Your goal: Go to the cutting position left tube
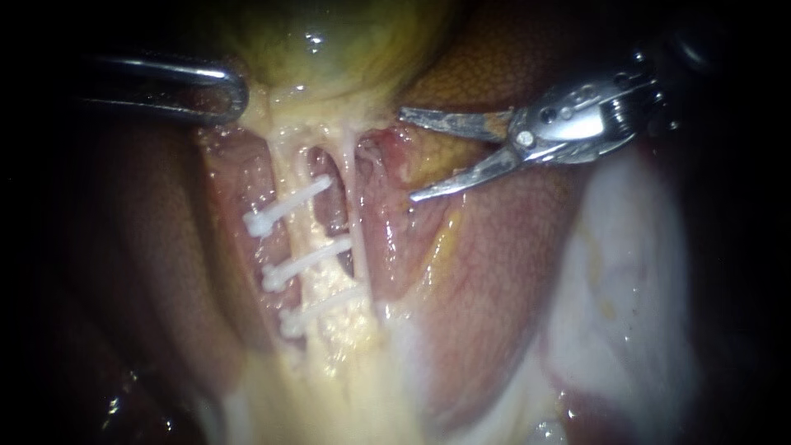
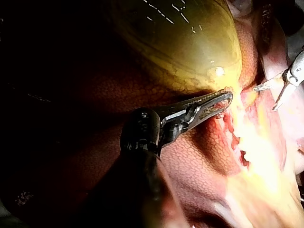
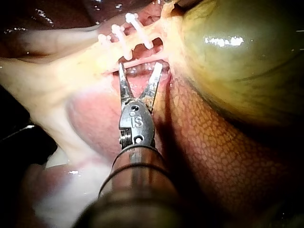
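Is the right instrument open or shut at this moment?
Open: the right instrument shows a wide gap between its two blades, and they grip nothing.

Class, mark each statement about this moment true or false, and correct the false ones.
1. Three white clips sit across the left tube. True.
2. The right instrument has its jaws shut. False: they stand open and hold nothing.
3. The right instrument's jaws straddle the left tube. False: they lie off to its side and have not reached it.
4. The left instrument grips the gallbladder at its narrow end. True.
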Available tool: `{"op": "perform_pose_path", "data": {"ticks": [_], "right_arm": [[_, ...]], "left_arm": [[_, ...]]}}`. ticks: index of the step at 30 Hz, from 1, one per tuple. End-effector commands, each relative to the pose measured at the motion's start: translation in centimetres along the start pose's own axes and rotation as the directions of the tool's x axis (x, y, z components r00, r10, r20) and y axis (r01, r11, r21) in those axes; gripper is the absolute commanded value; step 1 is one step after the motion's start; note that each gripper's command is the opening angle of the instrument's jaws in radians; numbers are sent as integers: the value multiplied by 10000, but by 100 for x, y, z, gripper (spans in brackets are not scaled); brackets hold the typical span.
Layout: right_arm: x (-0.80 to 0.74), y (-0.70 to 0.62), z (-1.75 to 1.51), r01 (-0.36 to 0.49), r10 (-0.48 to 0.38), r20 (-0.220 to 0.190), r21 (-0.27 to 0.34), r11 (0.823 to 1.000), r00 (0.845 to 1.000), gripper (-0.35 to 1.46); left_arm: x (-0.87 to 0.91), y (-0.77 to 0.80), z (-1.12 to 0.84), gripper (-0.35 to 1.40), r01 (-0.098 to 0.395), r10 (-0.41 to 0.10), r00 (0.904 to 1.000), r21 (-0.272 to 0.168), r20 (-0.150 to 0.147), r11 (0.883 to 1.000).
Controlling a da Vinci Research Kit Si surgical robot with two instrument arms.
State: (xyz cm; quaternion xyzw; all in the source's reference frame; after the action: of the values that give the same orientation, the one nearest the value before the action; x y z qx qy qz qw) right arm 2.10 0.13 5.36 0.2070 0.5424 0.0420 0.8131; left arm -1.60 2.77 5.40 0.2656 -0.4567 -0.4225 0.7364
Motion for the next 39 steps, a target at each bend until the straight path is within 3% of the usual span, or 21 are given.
{"op": "perform_pose_path", "data": {"ticks": [1, 9, 18, 29, 39], "right_arm": [[-2, -1, 3, -35, 35, 27, 64, 10000, 10000, 134], [-16, -15, 29, -259, 257, 38, 719, 9971, 9997, 133], [-27, -22, 52, -610, 604, 82, 1319, 9894, 9981, 129], [-35, -9, 72, -1233, 1225, 149, 1613, 9792, 9924, 127], [-30, 2, 93, -1840, 2030, -505, 2536, 9496, 9779, 127]], "left_arm": [[0, 0, 0, -35, -1, 1, 10000, -1, 1, 10000], [0, 0, 0, -35, -1, 1, 10000, -3, 2, 10000], [1, -1, 0, -35, -3, 3, 10000, -7, 4, 10000], [2, -1, 1, -35, -5, 5, 10000, -15, 9, 10000], [3, -1, 1, -35, -8, 8, 10000, -22, 13, 10000]]}}
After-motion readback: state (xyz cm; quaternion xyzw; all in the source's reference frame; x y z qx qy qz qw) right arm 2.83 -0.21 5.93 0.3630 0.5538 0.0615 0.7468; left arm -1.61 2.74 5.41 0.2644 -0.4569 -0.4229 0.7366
